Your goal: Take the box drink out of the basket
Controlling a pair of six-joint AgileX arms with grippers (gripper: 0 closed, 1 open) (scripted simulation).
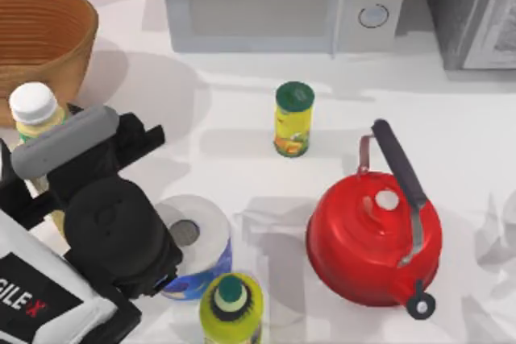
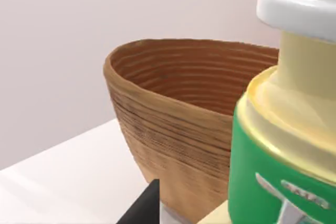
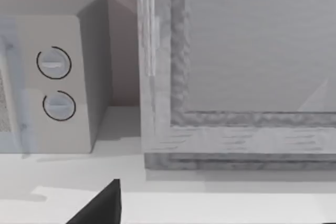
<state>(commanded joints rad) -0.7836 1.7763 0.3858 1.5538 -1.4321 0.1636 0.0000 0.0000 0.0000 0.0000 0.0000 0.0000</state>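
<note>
Box drink (image 1: 34, 112) w/ white screw cap sits outside the basket (image 1: 48, 34), just in front of its rim, at the left pincer (image 1: 56, 147). Left wrist view shows carton (image 2: 286, 145) close up, green band below cream shoulder, basket wall (image 2: 173, 145) right behind it. Can't tell if left pincer is clamped on it, fingers hidden. Further from the basket, on the table (image 1: 234, 118): paper roll (image 1: 193, 239), yellow-green bottle (image 1: 231, 308), yellow can (image 1: 293, 118), red kettle (image 1: 375, 231), microwave (image 1: 274, 2) at back. Right wrist view faces microwave dials (image 3: 55, 85); right pincer state can't tell.
</note>
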